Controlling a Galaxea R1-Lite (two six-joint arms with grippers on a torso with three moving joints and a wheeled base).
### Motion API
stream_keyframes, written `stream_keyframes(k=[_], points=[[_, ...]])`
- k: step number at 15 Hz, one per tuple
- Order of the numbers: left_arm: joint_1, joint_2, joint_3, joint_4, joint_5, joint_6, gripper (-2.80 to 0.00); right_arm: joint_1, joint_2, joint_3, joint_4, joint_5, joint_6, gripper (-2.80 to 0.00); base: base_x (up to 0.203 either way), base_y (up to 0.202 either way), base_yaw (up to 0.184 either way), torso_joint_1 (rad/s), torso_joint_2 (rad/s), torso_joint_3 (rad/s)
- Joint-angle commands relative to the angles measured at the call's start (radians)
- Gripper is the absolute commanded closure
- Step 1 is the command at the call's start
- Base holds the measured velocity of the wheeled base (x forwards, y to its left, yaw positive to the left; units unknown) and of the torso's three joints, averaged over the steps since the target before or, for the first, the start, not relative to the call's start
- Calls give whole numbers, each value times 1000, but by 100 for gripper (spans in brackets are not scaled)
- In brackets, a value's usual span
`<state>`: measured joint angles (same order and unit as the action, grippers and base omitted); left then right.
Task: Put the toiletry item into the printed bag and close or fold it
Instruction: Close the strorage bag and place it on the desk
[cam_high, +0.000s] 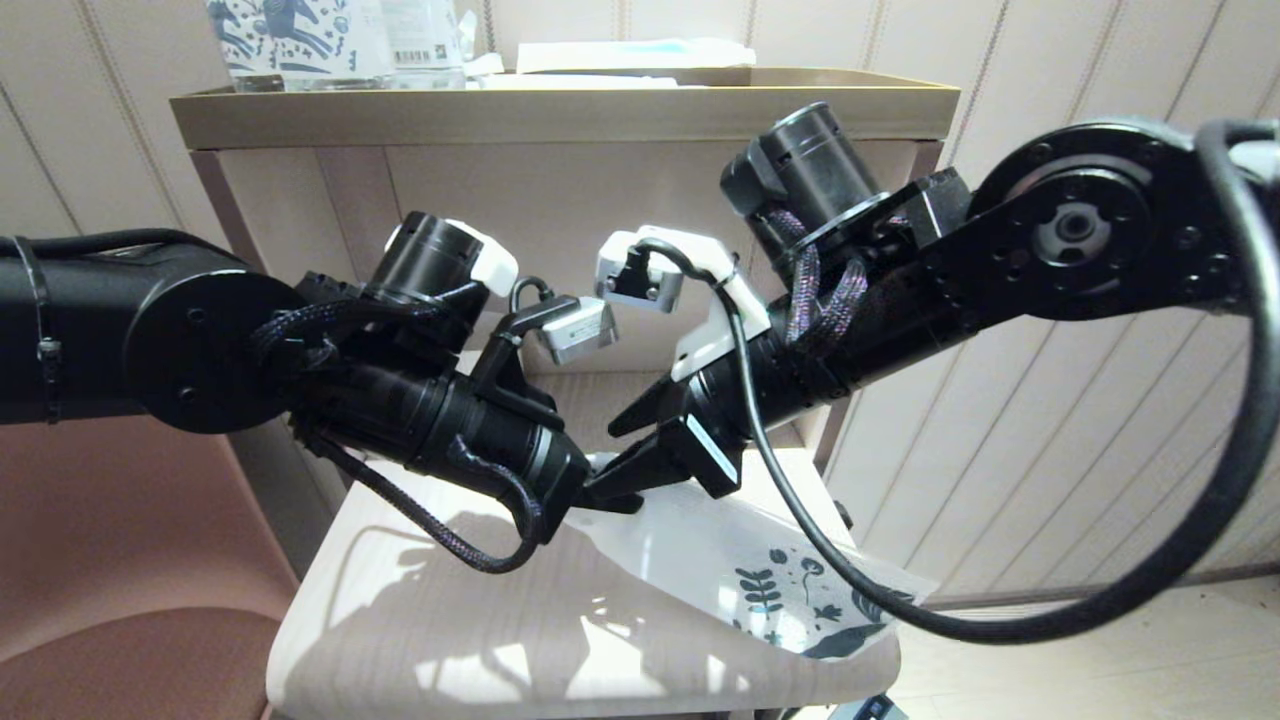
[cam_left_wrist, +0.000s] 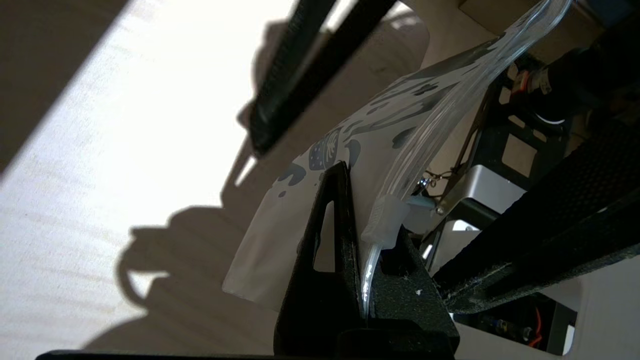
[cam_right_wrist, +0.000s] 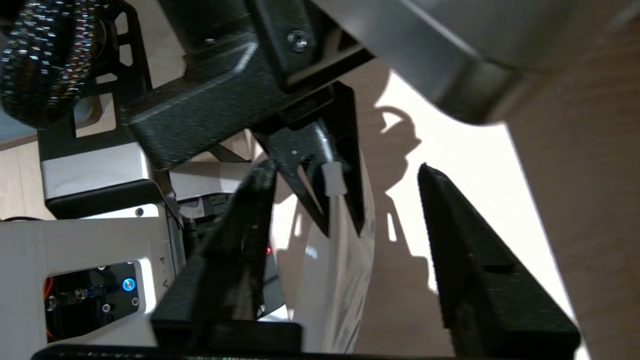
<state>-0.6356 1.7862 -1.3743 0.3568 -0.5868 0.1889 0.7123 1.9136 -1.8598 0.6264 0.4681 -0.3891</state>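
Closing step: left pincer (cam_left_wrist: 364, 280) clenched on the zip edge of the printed bag (cam_high: 720, 560), lifted over the worktop (cam_high: 420, 640); right pincer (cam_right_wrist: 345, 195), fingers apart, straddles the zip slider (cam_right_wrist: 334, 179) and likely must pinch, then draw it along.

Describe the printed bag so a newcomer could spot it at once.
Look at the pale wooden shelf below the tray-topped cabinet, where both black arms meet. The printed bag lies there: a flat white plastic pouch, its corner pinched by the left end effector. Dark-blue leaf and flower print at its near end distinguishes it from the horse-patterned package up on the cabinet.
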Motion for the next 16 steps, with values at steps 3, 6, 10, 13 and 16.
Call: stream_keyframes(k=[3, 6, 10, 13, 16], points=[[-1, 2, 0, 2, -5, 1, 0, -1, 4, 1, 3, 1, -2, 0, 0, 0, 0, 0, 0, 0], [-1, 1, 0, 2, -5, 1, 0, 1, 4, 2, 3, 1, -2, 0, 0, 0, 0, 0, 0, 0], [-1, 2, -1, 2, -5, 1, 0, -1, 3, 9, 3, 3, -4, 0, 0, 0, 0, 0, 0, 0], [-1, 2, 0, 2, -5, 1, 0, -11, -30, 55, -1, 3, -5, 0, 0, 0, 0, 0, 0, 0], [-1, 4, 0, 2, -5, 1, 0, -37, -73, 100, -5, 4, -6, 0, 0, 0, 0, 0, 0, 0]])
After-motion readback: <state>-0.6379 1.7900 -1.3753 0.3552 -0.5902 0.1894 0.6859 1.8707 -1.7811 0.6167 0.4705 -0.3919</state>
